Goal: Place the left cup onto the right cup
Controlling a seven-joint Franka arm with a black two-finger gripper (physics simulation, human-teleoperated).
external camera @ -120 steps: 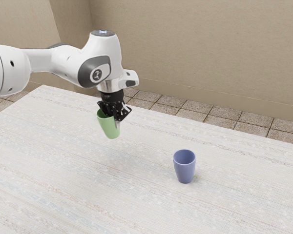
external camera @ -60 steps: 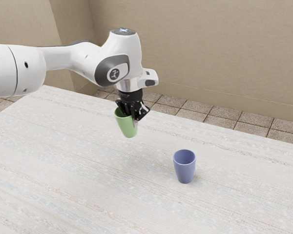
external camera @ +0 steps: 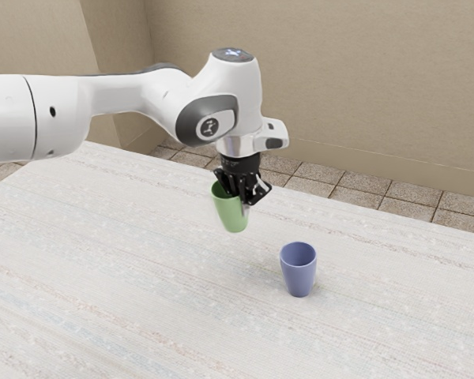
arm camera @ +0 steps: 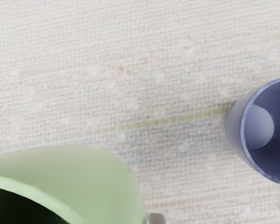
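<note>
The tool (external camera: pixel 241 192) is pinching the green cup (external camera: pixel 231 212) shut by its rim, holding it high above the counter (external camera: pixel 103 276) to clear the nearby blue cup (external camera: pixel 299 268).

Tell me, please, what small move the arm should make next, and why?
Probably shift the gripper toward the exterior view's right at this height: the green cup it holds hangs clear of the table, tilted, and is not yet over the blue cup, which stands upright and open.
</note>
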